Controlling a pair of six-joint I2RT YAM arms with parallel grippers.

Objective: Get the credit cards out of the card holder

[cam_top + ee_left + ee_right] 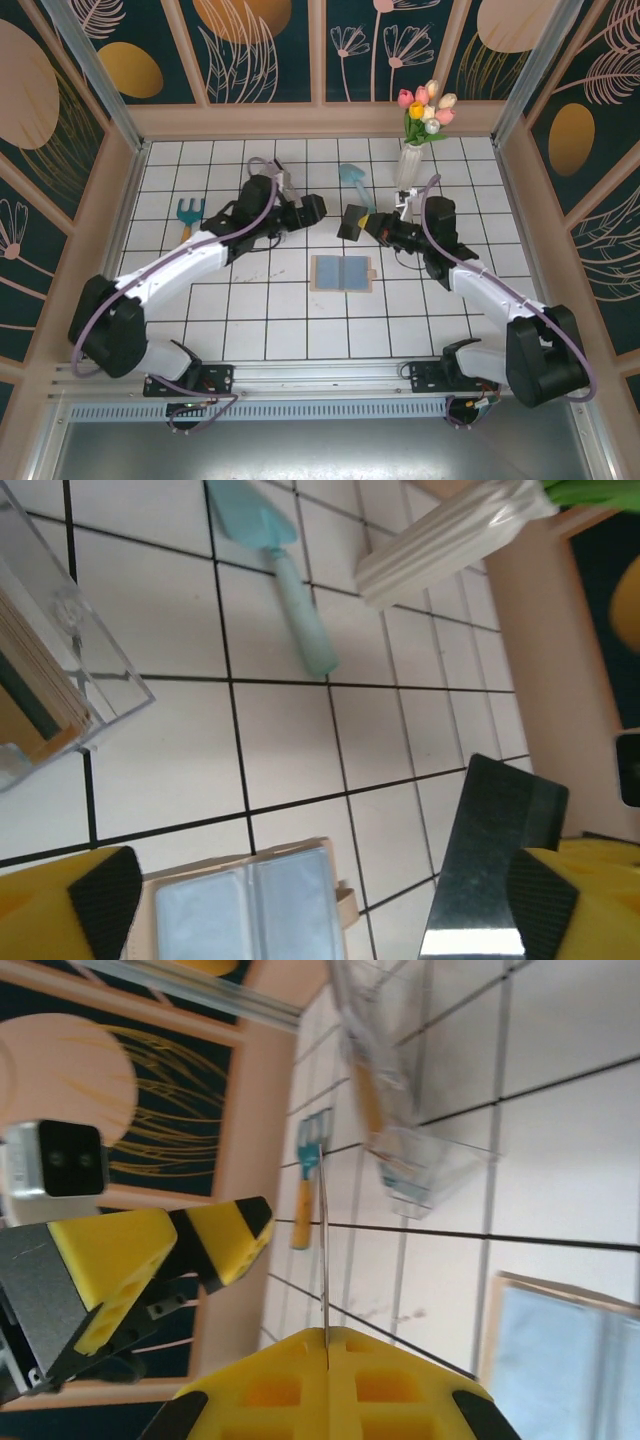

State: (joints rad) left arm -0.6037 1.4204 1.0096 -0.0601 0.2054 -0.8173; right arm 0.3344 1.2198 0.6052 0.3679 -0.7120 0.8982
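White tiles cover our desk [250, 320], where the open card holder [341, 272] lies flat at the centre between both arms. Our right jaws clench the dark credit card [352, 222], held clear of the holder; our left jaws gape wide just beside it.

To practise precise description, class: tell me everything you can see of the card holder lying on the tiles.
The card holder is a flat folding wallet, tan around the edge, blue-grey inside, with two glossy side-by-side pockets. It lies fully open, inside up, flat on the white tiled table, between the two arms. A small tan tab juts from its right edge. Only the table touches it. Whether a card is inside cannot be told.
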